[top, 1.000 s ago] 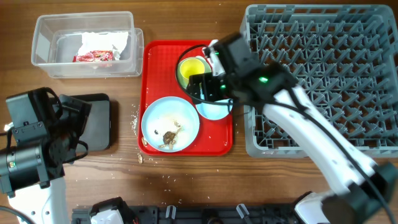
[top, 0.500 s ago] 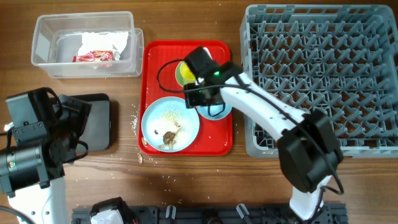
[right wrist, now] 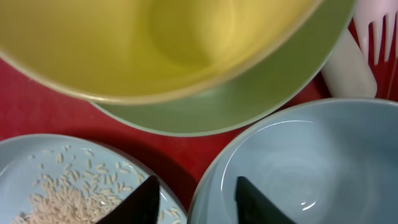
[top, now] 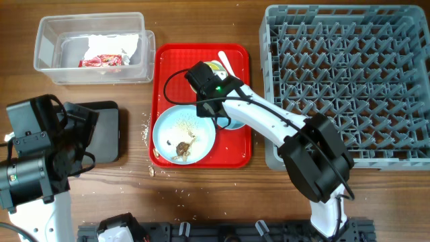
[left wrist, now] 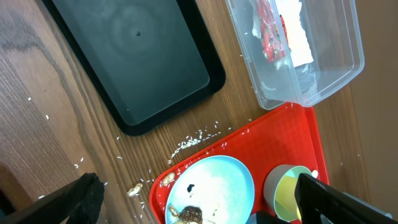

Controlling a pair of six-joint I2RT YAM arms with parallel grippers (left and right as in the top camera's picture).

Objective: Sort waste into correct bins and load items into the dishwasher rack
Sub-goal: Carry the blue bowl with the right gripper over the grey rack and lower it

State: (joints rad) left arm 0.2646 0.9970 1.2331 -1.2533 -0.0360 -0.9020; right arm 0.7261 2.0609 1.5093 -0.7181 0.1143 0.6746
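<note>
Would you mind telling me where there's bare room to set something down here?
The black tray is bare and the grey rack visibly holds nothing. The red tray is crowded with plate, cup and bowl.

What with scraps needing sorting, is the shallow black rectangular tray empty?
Empty: the shallow black rectangular tray shows only bare floor, left wrist view.

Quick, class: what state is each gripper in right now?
Left gripper: open, holding nothing.
Right gripper: partly open and closing, jaws astride the light blue bowl's rim, not gripping.
</note>
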